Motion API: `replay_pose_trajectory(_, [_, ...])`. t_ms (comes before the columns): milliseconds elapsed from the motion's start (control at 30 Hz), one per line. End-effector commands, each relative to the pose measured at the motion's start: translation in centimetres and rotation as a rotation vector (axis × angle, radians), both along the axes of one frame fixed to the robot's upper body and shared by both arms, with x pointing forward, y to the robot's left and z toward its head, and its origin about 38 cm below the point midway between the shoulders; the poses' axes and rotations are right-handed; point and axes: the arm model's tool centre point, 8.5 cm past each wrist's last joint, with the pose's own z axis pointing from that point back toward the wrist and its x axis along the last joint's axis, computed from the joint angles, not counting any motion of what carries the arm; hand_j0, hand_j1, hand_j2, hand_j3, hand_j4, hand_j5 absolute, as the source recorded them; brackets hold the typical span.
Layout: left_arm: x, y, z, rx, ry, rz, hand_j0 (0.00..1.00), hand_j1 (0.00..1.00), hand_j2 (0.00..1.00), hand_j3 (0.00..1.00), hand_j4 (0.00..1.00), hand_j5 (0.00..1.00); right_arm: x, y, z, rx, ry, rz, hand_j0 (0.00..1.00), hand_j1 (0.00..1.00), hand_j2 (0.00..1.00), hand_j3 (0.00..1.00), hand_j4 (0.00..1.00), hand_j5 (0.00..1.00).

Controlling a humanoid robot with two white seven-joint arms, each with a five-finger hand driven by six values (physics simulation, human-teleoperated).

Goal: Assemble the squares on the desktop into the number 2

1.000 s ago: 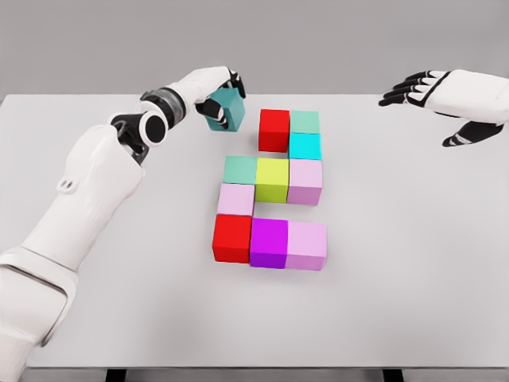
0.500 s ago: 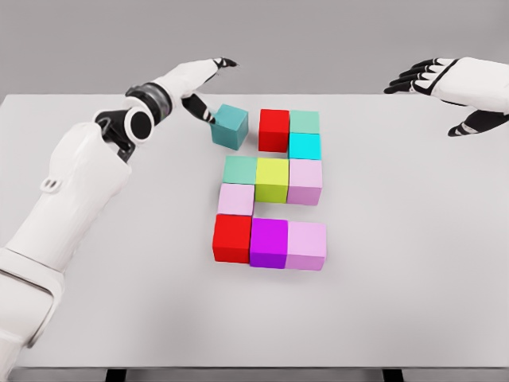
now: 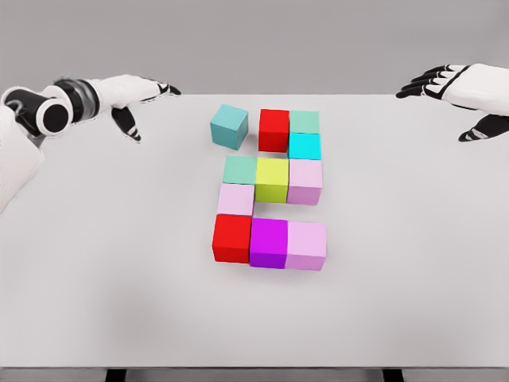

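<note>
In the head view, the coloured blocks lie in the middle of the white table [image 3: 95,263] and form a shape like the number 2. The teal block [image 3: 229,126] stands at the upper left of the shape, slightly turned, with a small gap to the red block [image 3: 273,130] beside it. The left hand [image 3: 131,95] is at the upper left of the frame, fingers spread, holding nothing. The right hand [image 3: 465,95] is at the upper right, also with fingers apart and empty.

White desktop [image 3: 413,263], plain grey backdrop [image 3: 318,40].
</note>
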Motion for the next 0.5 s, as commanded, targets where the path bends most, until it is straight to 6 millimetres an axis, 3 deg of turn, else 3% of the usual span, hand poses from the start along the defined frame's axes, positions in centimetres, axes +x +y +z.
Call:
replay_pose_trajectory(0, [-0.4,-0.1,-2.1,0.056,0.054,-0.020,1.00,1.00,1.00,1.00,1.00,1.00,0.0,-0.1,0.1,0.005,0.001,-0.003,1.00,1.00,1.00,1.00,1.00,1.00])
replay_pose_trajectory(200, [0.8,-1.1,-0.3,0.121,0.045,-0.137,1.00,1.00,1.00,1.00,1.00,1.00,0.0,0.0,0.0,0.006,0.001,-0.002,1.00,1.00,1.00,1.00,1.00,1.00])
replay_pose_trajectory(367, [1.5,-2.0,0.1,0.149,0.117,-0.217,1.00,1.00,1.00,1.00,1.00,1.00,0.0,0.2,-0.4,0.008,0.011,0.003,1.00,1.00,1.00,1.00,1.00,1.00])
replay_pose_trajectory(467, [1.9,-2.2,-0.7,0.166,0.159,-0.205,1.00,1.00,1.00,1.00,1.00,1.00,0.1,0.5,-0.5,0.013,0.012,0.008,1.00,1.00,1.00,1.00,1.00,1.00])
